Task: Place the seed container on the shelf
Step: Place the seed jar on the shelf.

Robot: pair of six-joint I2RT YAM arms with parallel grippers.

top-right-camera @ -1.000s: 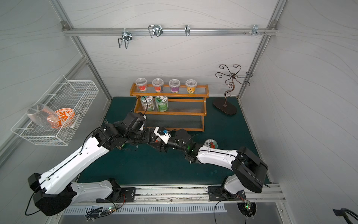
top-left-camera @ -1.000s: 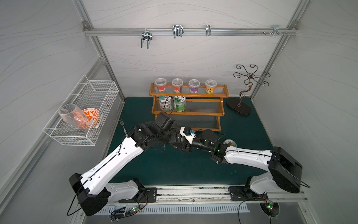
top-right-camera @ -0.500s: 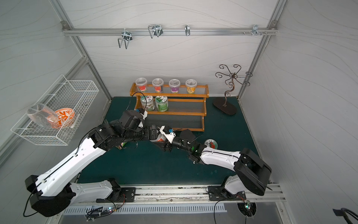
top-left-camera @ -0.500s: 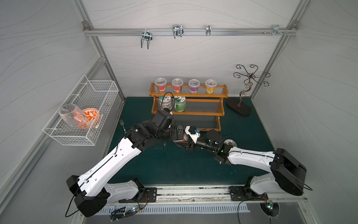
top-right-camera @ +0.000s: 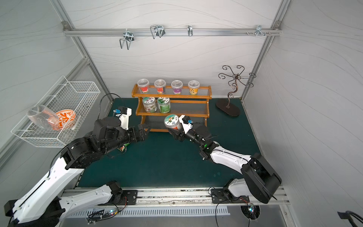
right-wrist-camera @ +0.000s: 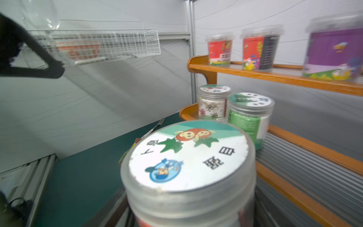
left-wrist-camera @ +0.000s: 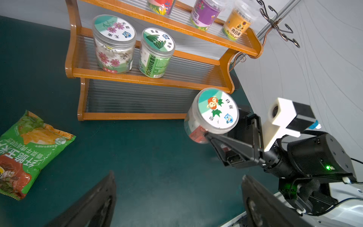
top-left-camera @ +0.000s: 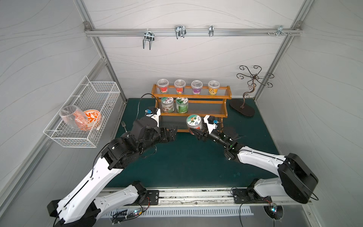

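Two arms (top-left-camera: 92,176) (top-left-camera: 259,159) stretched inward, right gripper (top-left-camera: 197,132) pinching seed container (top-left-camera: 193,122) by shelf (top-left-camera: 196,96) — left gripper (top-left-camera: 174,134) spread.

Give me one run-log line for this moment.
right gripper: holding seed container | left gripper: open, empty | status: lifted beside shelf, not placed

Pale walls (top-left-camera: 186,59) with faint wavy lines meet at aluminium posts (top-left-camera: 102,53). A rail (top-left-camera: 235,31) across the back wall carries metal hooks (top-left-camera: 179,33). A dark green mat (top-left-camera: 186,163) covers the floor under soft, even light. A white wire basket (top-left-camera: 74,140) hangs on the left wall, and a curly dark metal stand (top-left-camera: 242,107) occupies the far right corner.
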